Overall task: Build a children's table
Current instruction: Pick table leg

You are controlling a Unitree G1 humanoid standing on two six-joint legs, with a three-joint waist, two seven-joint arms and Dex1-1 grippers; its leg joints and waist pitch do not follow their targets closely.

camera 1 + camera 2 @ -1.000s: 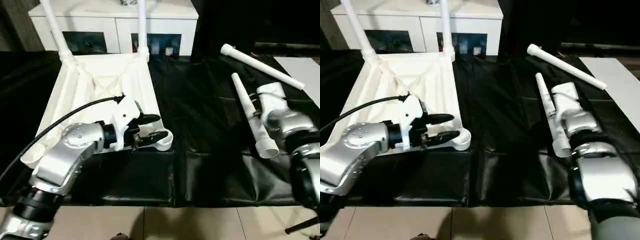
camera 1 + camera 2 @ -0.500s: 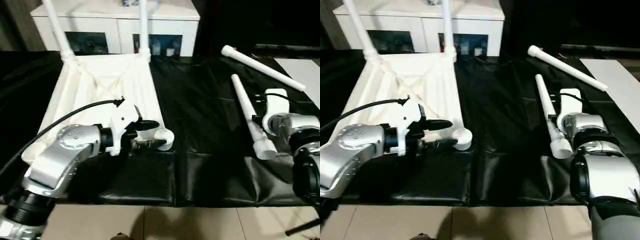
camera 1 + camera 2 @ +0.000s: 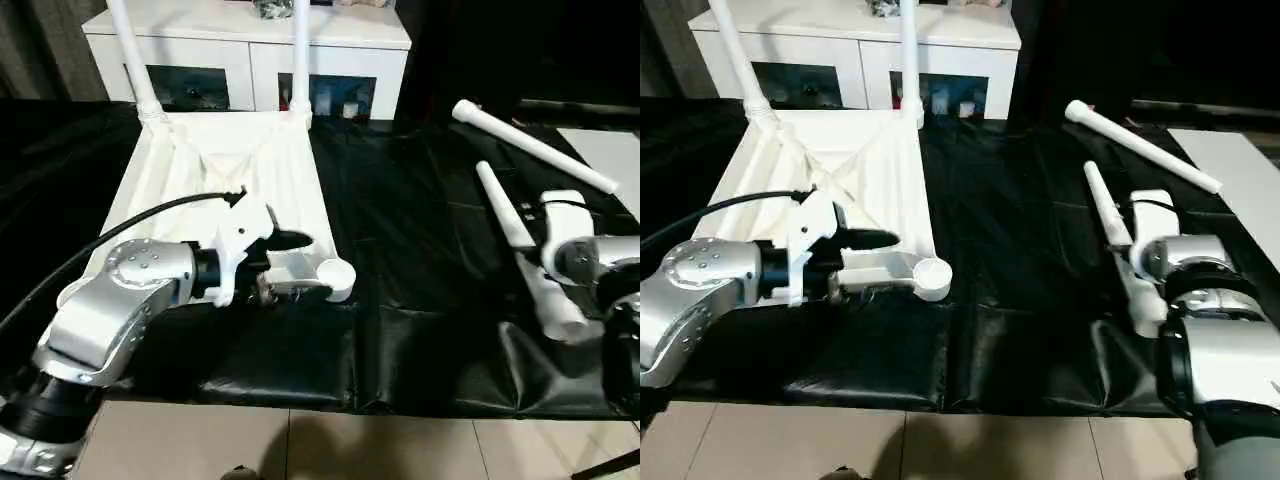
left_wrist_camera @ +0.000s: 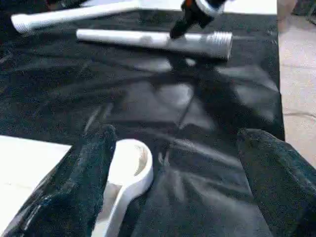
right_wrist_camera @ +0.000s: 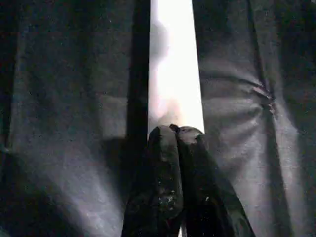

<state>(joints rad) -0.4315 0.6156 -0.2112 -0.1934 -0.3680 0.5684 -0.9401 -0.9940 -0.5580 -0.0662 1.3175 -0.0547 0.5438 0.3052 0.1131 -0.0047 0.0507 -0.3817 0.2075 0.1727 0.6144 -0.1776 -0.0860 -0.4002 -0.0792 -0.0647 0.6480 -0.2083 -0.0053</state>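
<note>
Left gripper spread wide at the tabletop's near corner socket.
Right gripper, fingers pressed together, touches a loose leg; open black cloth between.

Upturned tabletop on black sheet
Left gripper at its near corner socket; two loose legs lie right.

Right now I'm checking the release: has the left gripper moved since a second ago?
Yes. Against the tabletop's corner socket, the left gripper has drawn back slightly toward the robot's left, its jaws spread wider.
</note>
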